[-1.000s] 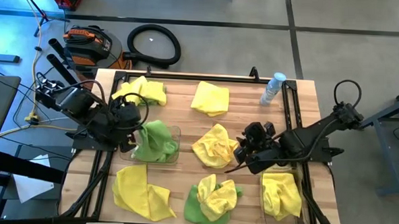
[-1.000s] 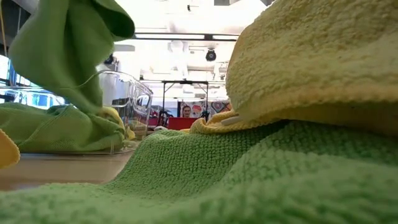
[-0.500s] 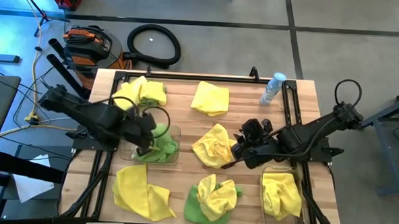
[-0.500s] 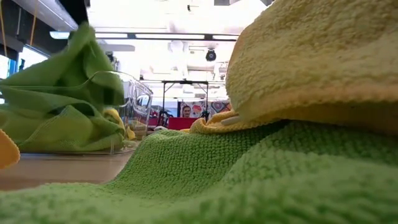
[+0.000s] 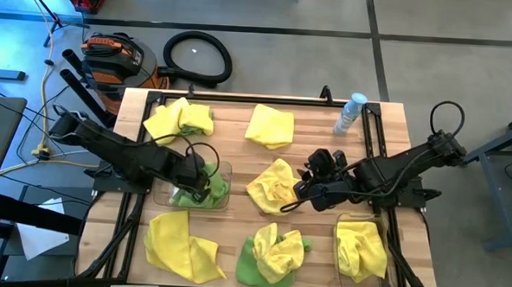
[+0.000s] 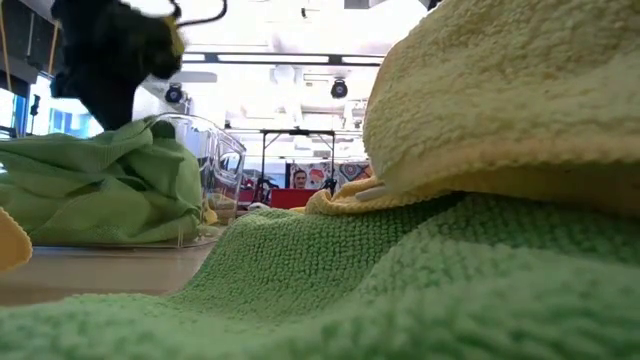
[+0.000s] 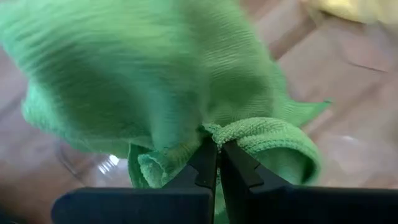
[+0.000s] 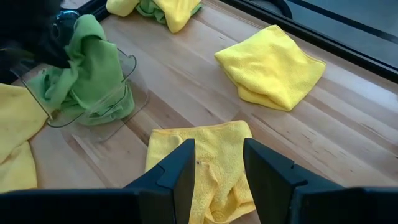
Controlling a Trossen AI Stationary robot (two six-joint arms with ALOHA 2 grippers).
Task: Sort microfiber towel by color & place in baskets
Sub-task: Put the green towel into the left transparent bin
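Depositing the green towel (image 7: 186, 93) is the step in hand: the left gripper (image 5: 198, 170) sits low over the left basket (image 5: 224, 170), its fingers (image 7: 205, 163) pressed together on a fold of the cloth, which hangs directly ahead of the fingertips and already bunches inside the clear walls. To finish well, release only once the whole cloth lies within the rim, then lift straight up so no corner drags out over the edge. The left arm reaches in from the counter (image 5: 308, 133) edge, extended nearly flat.

The right gripper (image 5: 305, 188) hovers with fingers (image 8: 180, 171) spread over a crumpled yellow towel (image 8: 205, 155), directly below and ahead of it. It should descend onto a raised fold, not flat cloth. The right basket (image 5: 346, 224), behind this gripper toward the arm's base, already holds 1 yellow cloth (image 5: 361, 249).
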